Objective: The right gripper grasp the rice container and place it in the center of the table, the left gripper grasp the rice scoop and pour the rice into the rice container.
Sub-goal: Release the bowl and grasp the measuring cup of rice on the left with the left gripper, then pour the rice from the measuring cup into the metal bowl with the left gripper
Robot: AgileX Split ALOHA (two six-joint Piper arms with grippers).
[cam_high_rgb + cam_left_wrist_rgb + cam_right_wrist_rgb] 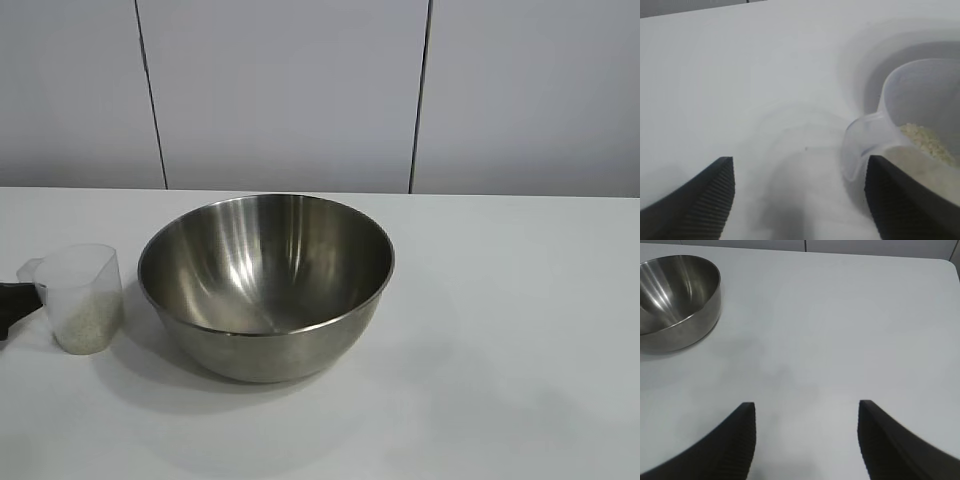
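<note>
Plain white table (520,330), far edge meeting pale panelled wall (290,90). Large round stainless-steel rice container (266,285) upright near table centre, slightly left, empty inside. Small clear plastic rice scoop (82,297) upright just left of container, close but apart, holding off-white rice (82,325) in lower part. Bare tabletop right of container.

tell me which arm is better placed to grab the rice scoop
Left. The left gripper is open right at the rice scoop; the right gripper hangs open over bare table.
</note>
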